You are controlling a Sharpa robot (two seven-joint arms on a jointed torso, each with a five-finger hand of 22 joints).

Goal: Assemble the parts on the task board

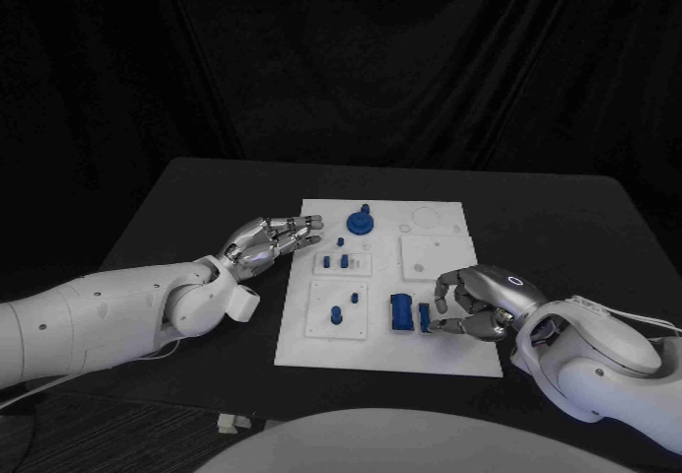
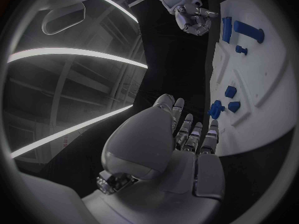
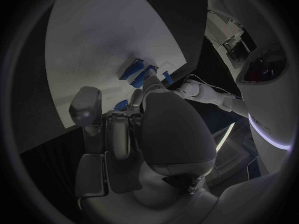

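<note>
Right hand [image 1: 476, 301] sits just right of the blue cylinder [image 1: 402, 312], fingers curled by it; can't tell if I'm gripping. Its long axis runs near-to-far.

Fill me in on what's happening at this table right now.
A two-armed robot is assembling small blue parts on the white rectangular task board. The right robot hand sits at the board's near right side, fingers curled beside a blue cylindrical part; whether it grips anything cannot be told. The left robot hand rests at the board's left edge, holding nothing. A round blue knobbed part stands near the far edge.
</note>
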